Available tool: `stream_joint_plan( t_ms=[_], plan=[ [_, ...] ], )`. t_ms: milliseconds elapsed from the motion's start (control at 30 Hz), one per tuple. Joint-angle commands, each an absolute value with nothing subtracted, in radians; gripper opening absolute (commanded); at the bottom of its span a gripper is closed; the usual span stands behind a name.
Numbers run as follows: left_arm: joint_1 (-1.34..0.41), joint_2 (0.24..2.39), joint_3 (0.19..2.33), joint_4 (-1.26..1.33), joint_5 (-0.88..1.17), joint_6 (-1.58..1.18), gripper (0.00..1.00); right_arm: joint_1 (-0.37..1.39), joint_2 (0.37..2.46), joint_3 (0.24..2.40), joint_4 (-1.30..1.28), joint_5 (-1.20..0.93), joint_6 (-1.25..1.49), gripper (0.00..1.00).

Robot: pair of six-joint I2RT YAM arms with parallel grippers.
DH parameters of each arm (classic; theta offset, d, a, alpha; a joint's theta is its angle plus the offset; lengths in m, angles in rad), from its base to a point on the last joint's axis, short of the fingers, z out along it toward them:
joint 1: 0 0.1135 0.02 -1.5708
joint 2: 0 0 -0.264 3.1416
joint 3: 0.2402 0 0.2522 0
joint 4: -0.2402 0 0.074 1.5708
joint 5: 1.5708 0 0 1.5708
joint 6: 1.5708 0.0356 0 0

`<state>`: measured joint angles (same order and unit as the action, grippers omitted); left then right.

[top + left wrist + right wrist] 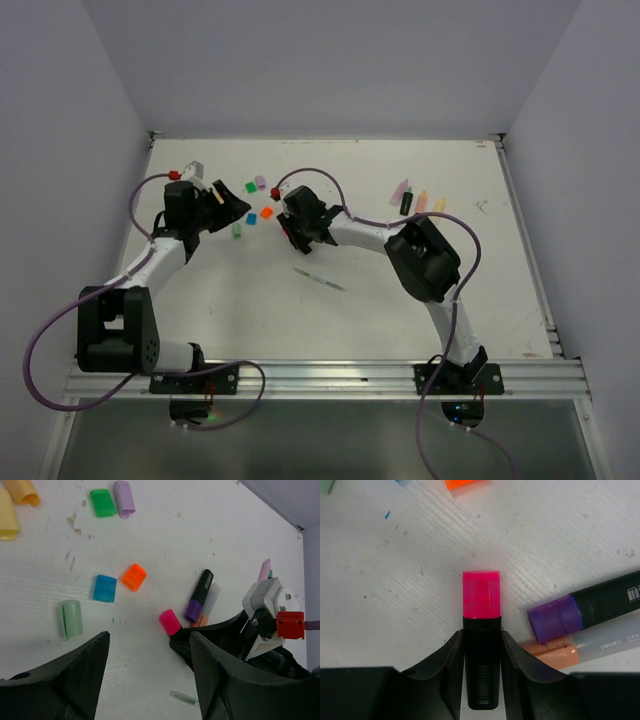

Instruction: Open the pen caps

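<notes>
A white table [400,290], scuffed and flecked with ink marks, stands between plain pale grey walls [320,60]. A metal rail [330,375] runs along its near edge, where two black-and-white robot arms are bolted.

The right gripper [481,635] reaches in to the middle of the table. Its fingers are clamped on the barrel of a black pen [481,680] that carries a barcode. The pink cap [481,594] is on the pen's end, just beyond the fingertips.

The left gripper [149,640] hangs above the table on the left with its fingers spread wide, holding nothing.

Loose caps lie on the table between and beyond the two grippers:
- An orange cap [133,576] and a blue cap [105,588] lie close together.
- A pale green cap [71,618] lies apart from them.
- A green cap [103,502] and a lilac cap [124,498] lie side by side.

Just right of the held pen lies a second black pen [610,597] with a barcode and a purple cap [555,617]. Touching it is a pale frosted pen [615,640] with a peach end, printed "deli".

A thin stick [318,277] lies nearer the rail, and more pens [405,195] lie far right.
</notes>
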<state>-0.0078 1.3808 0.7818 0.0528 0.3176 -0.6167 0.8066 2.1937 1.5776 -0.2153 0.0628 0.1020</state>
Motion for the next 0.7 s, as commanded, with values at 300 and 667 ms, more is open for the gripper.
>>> stream_joint_plan(
  t_ms=[300,667],
  plan=[
    [-0.017,1.387,0.692,0.236,0.486,-0.736,0.64,0.810,2.091,1.545,-0.239,0.067,0.129,0.00],
    [-0.176,1.466,0.741,0.278,0.449,-0.776,0.63,0.813,1.813,1.335,-0.154,0.012,0.196,0.00]
  ],
)
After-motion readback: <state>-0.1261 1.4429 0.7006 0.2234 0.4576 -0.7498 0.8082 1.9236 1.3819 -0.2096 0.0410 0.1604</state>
